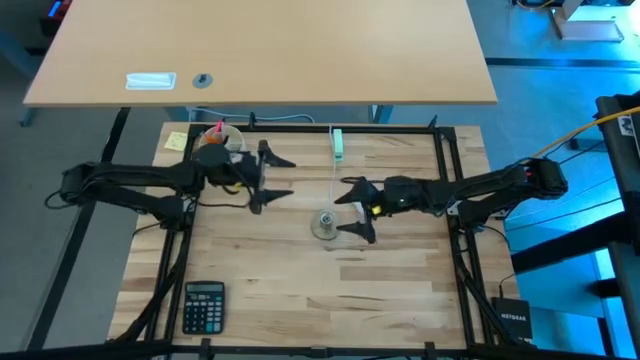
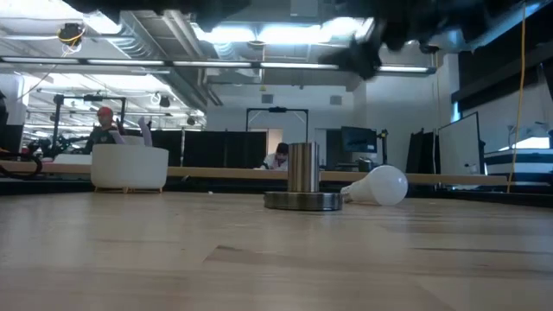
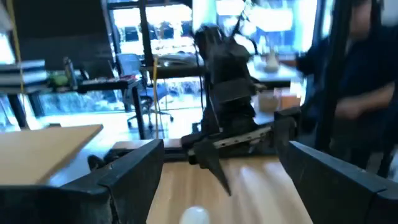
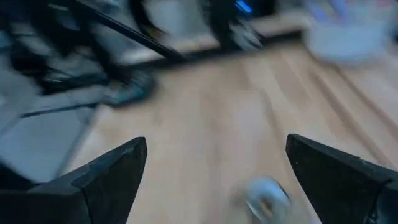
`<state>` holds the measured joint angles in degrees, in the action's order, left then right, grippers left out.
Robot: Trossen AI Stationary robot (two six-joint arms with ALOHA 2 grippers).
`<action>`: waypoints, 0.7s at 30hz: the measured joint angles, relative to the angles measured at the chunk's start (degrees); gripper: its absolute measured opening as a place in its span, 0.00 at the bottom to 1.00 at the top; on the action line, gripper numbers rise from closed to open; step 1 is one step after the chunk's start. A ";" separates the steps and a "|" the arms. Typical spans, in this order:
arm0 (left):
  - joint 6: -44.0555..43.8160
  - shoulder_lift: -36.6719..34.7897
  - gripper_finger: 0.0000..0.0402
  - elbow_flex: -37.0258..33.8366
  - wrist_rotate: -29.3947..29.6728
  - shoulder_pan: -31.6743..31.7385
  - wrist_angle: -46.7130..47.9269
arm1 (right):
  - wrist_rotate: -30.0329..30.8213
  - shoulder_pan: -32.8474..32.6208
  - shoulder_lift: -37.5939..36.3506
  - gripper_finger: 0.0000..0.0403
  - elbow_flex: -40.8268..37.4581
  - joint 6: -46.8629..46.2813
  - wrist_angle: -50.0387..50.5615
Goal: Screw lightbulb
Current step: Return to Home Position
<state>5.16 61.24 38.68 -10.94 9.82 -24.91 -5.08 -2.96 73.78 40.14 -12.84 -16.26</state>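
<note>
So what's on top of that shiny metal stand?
Nothing sits on the metal stand: its top is bare. The lightbulb lies on its side on the table beside it. The tube's inside is hidden. The left tool and the right tool hang open above.

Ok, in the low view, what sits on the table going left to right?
white container → grey metal socket base → lightbulb, lying on its side just right of the base.

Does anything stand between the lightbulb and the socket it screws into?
Nothing visible does. The small white pear-shaped lightbulb lies on its side beside the round grey metal socket base; the open right pincer hangs above them.
</note>
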 joint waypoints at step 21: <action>-14.51 -23.15 0.81 -26.47 -0.89 0.37 -8.26 | -4.94 2.99 -26.05 0.96 -30.10 -2.51 -31.89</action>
<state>-9.35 38.09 12.21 -11.84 10.19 -33.17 -10.02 0.03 47.73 10.04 -15.35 -48.14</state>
